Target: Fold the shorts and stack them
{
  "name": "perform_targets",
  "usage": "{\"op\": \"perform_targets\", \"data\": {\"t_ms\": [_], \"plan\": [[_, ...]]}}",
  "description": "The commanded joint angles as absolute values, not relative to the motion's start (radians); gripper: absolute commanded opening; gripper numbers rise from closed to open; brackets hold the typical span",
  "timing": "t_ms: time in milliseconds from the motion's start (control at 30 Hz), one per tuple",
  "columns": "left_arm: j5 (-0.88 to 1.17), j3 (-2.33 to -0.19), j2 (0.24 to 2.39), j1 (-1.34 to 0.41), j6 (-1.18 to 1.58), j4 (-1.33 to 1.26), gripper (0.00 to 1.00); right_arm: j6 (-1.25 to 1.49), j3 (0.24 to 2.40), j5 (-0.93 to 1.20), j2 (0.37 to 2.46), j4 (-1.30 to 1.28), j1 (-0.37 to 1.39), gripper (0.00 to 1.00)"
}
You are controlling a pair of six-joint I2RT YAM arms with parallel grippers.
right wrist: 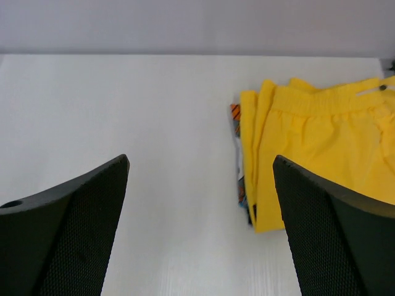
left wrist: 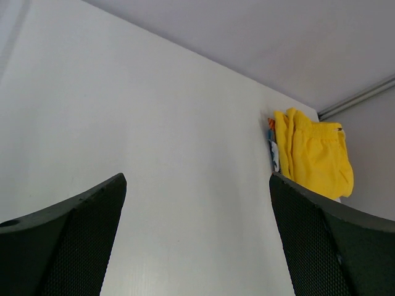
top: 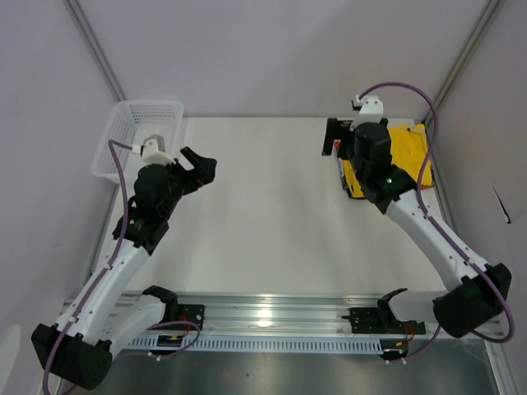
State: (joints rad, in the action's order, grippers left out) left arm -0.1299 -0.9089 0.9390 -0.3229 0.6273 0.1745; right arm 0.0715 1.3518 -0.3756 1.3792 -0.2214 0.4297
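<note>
Both arms' jaws gape empty above white table; grey walls enclose it.

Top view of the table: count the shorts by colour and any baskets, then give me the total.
Bright yellow cloth shorts: 1
Blue-and-orange printed cloth shorts, mostly hidden under the yellow pair: 1
White plastic mesh basket: 1
Total: 3
</note>
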Motion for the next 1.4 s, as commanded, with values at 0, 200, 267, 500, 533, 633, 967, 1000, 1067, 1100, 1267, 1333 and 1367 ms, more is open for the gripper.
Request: {"op": "perform_targets", "data": {"t_ms": [0,200,267,500,533,633,967,1000,1067,1100,1267,1333,1367], "plan": [[-0.190,-0.781,0.821,-0.316,0.615,0.215,0.99,0.185,1.136,-0.379,1.248,-0.138,0.492,1.00],[-0.161,-0.548,0.622,-0.316,0.632,0.204,0.99,0.399,0.766,-0.368,0.953,-0.104,0.514,1.00],[-0.158,-0.471,0.548,-0.316,0.615,0.213,0.99,0.432,0.644,-0.338,0.893,-0.084,0.514,0.99],[-0.173,-0.347,0.355,-0.319,0.531,0.270,0.99,0.390,0.410,-0.253,0.732,-0.044,0.512,0.99],[-0.161,-0.330,0.338,-0.319,0.520,0.241,0.99,0.384,0.397,-0.241,0.715,-0.046,0.512,1.00],[-0.172,-0.249,0.293,-0.319,0.557,0.235,0.99,0.387,0.335,-0.219,0.690,-0.011,0.512,0.99],[-0.232,-0.248,0.296,-0.319,0.568,0.279,0.99,0.385,0.299,-0.203,0.649,0.049,0.512,0.99],[-0.235,-0.255,0.299,-0.319,0.566,0.284,0.99,0.384,0.298,-0.201,0.656,0.054,0.512,0.99],[-0.229,-0.250,0.301,-0.319,0.565,0.276,0.99,0.387,0.298,-0.206,0.666,0.061,0.512,1.00],[-0.224,-0.250,0.298,-0.319,0.563,0.273,0.99,0.387,0.298,-0.207,0.673,0.063,0.512,1.00],[-0.218,-0.245,0.290,-0.319,0.561,0.272,0.99,0.390,0.301,-0.218,0.680,0.060,0.514,1.00],[-0.218,-0.244,0.294,-0.319,0.560,0.268,0.99,0.393,0.301,-0.233,0.673,0.054,0.514,0.99],[-0.218,-0.244,0.299,-0.319,0.561,0.267,0.99,0.394,0.301,-0.236,0.670,0.052,0.514,1.00]]}}
